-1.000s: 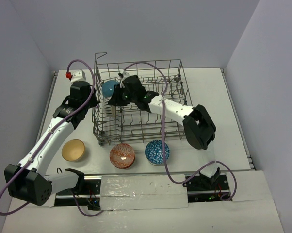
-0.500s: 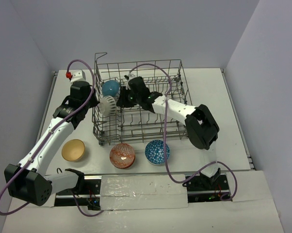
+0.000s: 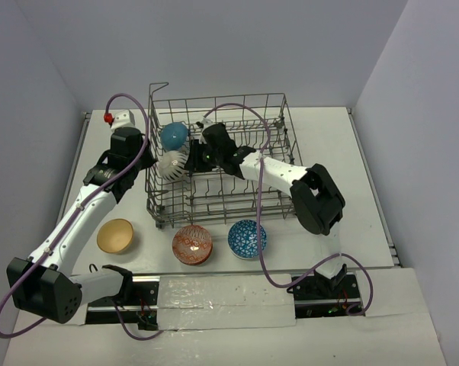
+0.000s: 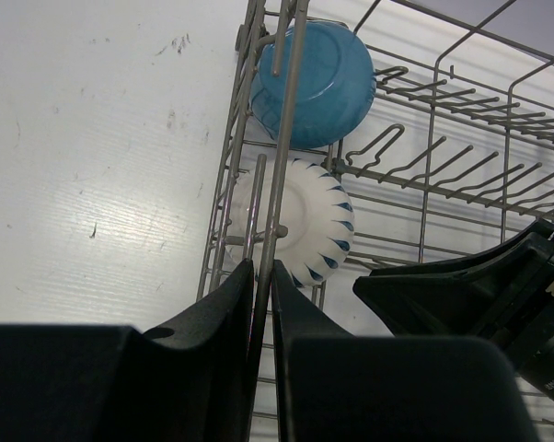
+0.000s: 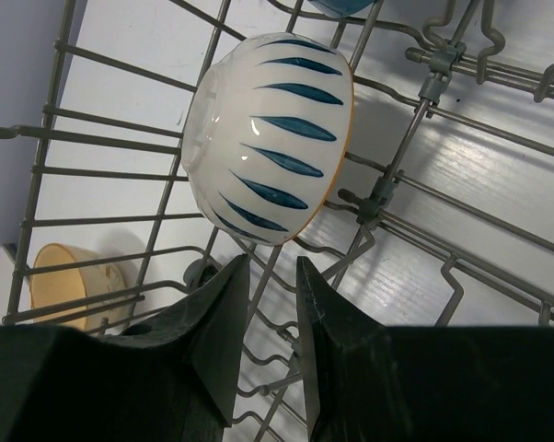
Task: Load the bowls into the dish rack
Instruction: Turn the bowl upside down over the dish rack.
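Finishing placement, likely — striped white bowl (image 5: 268, 138) on edge at left end of dish rack (image 3: 222, 98); right gripper (image 5: 272, 262) slightly parted, empty, just short of it; left gripper (image 4: 261, 267) pinches rack's left wall wire. Next — withdraw, fetch red bowl (image 3: 192, 244) near rack's front.

Work surface: one white table (image 3: 344, 152), matte finish, standing inside a three-sided enclosure. Back wall (image 3: 237, 46), left wall (image 3: 24, 114) and right wall (image 3: 435, 114): plain panels, pale grey-lilac, unmarked. The back wall rises at the table's far edge, and the side walls run along its left and right edges. The left wrist view shows small dark scuff marks (image 4: 176, 43) on the tabletop. Lighting is even and diffuse. Shadows on the table are soft-edged.
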